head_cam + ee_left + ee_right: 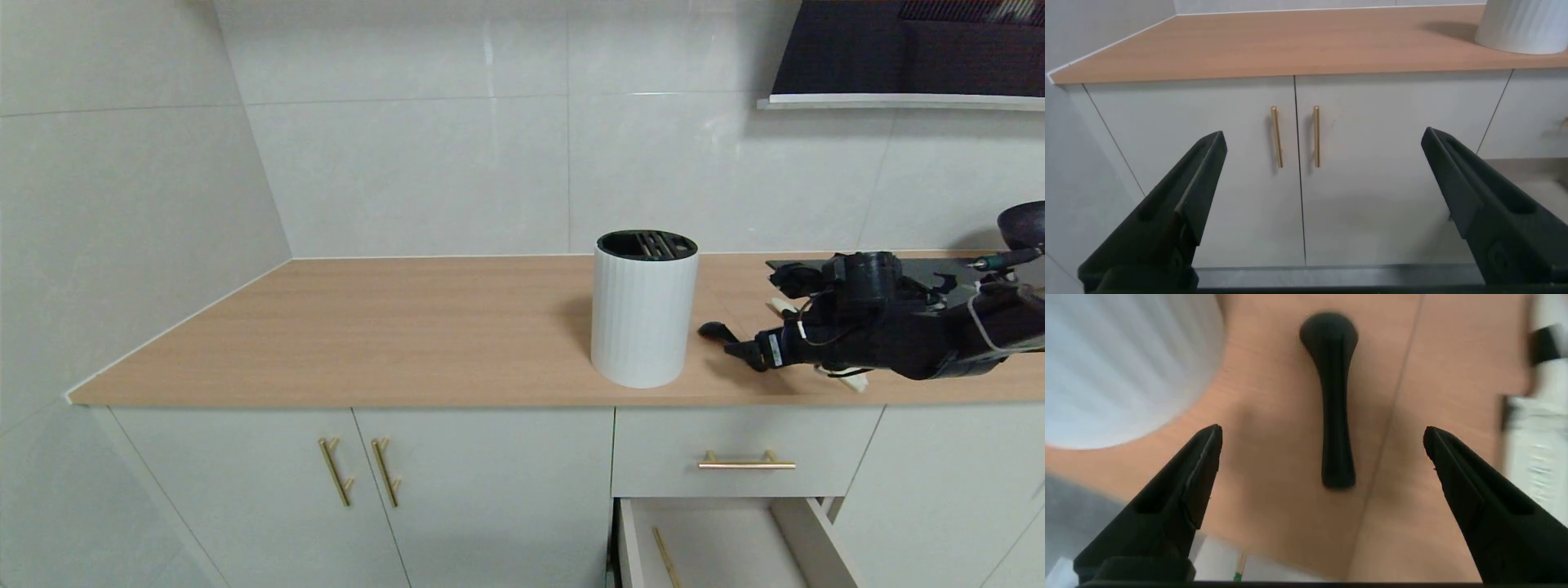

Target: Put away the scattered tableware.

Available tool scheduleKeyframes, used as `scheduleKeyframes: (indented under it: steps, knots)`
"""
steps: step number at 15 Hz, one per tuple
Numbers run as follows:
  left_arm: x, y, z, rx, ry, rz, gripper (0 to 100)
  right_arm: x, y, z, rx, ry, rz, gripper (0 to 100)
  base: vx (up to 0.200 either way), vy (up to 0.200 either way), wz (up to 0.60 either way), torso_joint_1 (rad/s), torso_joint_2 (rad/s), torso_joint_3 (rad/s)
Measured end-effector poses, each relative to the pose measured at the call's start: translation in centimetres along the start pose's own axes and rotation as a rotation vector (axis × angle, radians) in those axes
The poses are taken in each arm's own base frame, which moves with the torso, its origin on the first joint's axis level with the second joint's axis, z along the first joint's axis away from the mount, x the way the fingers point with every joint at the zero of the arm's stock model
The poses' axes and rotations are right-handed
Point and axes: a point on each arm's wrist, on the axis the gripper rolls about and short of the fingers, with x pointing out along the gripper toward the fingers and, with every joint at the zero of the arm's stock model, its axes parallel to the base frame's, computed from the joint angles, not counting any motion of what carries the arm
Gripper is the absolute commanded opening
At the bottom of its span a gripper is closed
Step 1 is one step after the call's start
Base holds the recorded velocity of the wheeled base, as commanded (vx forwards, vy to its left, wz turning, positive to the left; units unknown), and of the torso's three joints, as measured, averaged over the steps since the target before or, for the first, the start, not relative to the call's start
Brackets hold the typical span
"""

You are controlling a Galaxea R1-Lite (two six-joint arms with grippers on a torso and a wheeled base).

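Observation:
A white ribbed utensil holder [644, 314] with a black slotted top stands on the wooden counter [408, 327]. Just right of it lies a small black spoon-like utensil [715, 330]. My right gripper [739, 347] hovers low over it, open; in the right wrist view the black utensil [1331, 400] lies between the spread fingers of the right gripper [1321, 437], untouched, with the holder [1127, 359] close beside. Cream-coloured utensils [849, 377] lie partly hidden under the right arm. My left gripper [1323, 139] is open and empty, held in front of the cabinet doors [1298, 180].
A black cooktop [955, 269] with a dark pot [1024, 224] sits at the back right. Below the counter a drawer [718, 543] stands pulled open, with a thin gold stick inside. A tiled wall closes the left end and the back.

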Motion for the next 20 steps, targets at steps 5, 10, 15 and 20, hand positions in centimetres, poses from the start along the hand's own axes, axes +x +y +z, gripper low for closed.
scheduleKeyframes:
  steps: [5, 10, 15, 20]
  knots:
    - [0.0, 0.0, 0.0, 0.000, 0.000, 0.000, 100, 3.1, -0.9, -1.4, 0.019, 0.023, 0.001, 100, 0.000, 0.000, 0.00, 0.000, 0.00, 0.000]
    - [0.0, 0.0, 0.0, 0.000, 0.000, 0.000, 100, 3.6, -1.1, -1.9, 0.024, 0.032, 0.004, 0, 0.000, 0.000, 0.00, 0.000, 0.00, 0.000]
    - [0.0, 0.0, 0.0, 0.000, 0.000, 0.000, 100, 3.8, -1.2, -2.1, 0.027, 0.034, 0.004, 0, 0.000, 0.000, 0.00, 0.000, 0.00, 0.000]
    - [0.0, 0.0, 0.0, 0.000, 0.000, 0.000, 100, 3.9, -1.1, -1.8, 0.075, 0.030, 0.003, 0, 0.000, 0.000, 0.00, 0.000, 0.00, 0.000]
